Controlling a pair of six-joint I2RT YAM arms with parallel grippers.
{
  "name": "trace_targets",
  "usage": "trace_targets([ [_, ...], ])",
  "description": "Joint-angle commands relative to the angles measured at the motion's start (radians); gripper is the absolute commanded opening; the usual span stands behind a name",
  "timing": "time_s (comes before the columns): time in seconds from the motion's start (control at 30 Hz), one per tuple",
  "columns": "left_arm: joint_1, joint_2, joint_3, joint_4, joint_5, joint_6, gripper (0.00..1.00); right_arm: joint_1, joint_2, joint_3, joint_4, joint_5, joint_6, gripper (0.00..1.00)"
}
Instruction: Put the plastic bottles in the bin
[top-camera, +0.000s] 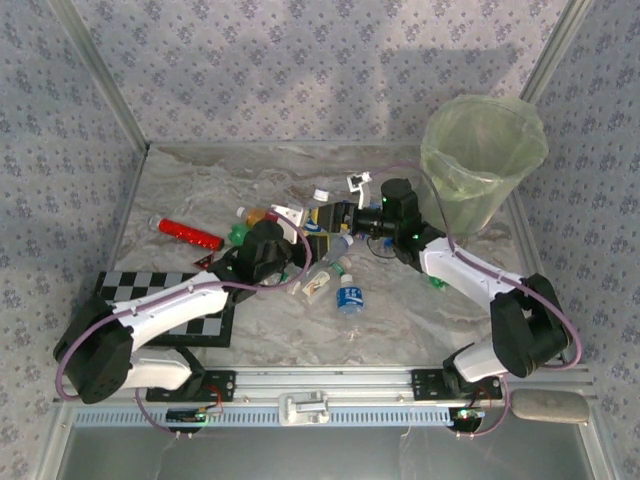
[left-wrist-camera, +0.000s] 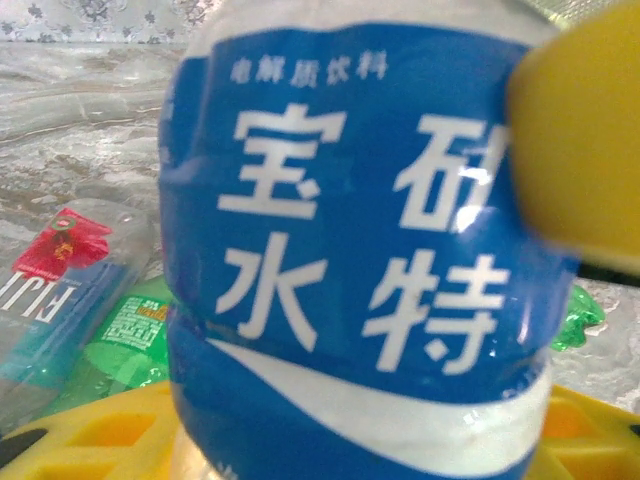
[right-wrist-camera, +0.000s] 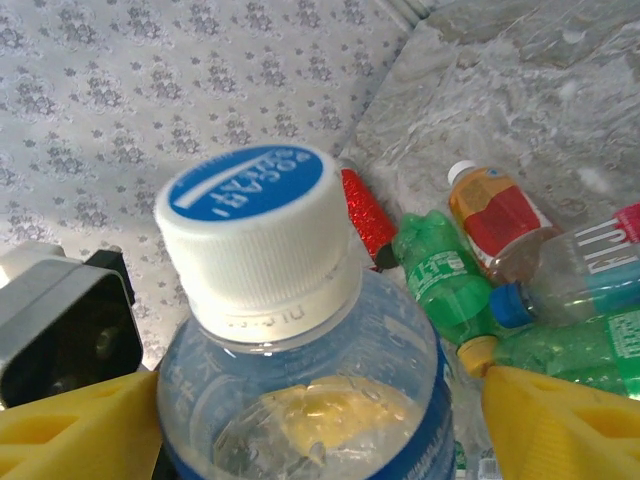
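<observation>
Left gripper (left-wrist-camera: 345, 400): yellow lattice-moulded fingers (left-wrist-camera: 585, 140) clamped on a blue-labelled bottle (left-wrist-camera: 360, 250). The body is round. The label is glossy, faintly creased, with white characters and a white swoosh.

Right gripper (right-wrist-camera: 320, 430): its yellow fingers straddle a white-capped bottle (right-wrist-camera: 290, 340). The jaws are fairly wide, with a gap showing on one flank, so there is no grip. The bottle is clear plastic with a ribbed cap and a blue disc on top.

Loose bottles (top-camera: 300, 235) lie heaped mid-table, among them a crinkled green bottle (right-wrist-camera: 440, 280) and an amber bottle (right-wrist-camera: 495, 215) with a red label.

Bin (top-camera: 470, 195): tall, round and translucent, lined with a pale green bag. It stands at the far right corner of the table (top-camera: 400, 325), which has a grey marbled, wrinkled surface. It is well apart from both grippers.
</observation>
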Motion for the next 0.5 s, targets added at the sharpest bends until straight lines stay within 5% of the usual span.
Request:
trace_targets([
  [0.0,0.009,0.004,0.040,0.039,0.044,-0.017,0.48,0.010,0.017,0.021,0.036,-0.043,0.012,0.83],
  [0.13,0.010,0.006,0.045,0.048,0.067,-0.024,0.49,0.017,0.028,0.034,0.030,-0.048,0.005,0.81],
  [0.47,0.012,-0.006,0.032,0.041,0.067,-0.033,0.57,0.010,0.034,0.028,0.034,-0.026,0.002,0.58],
])
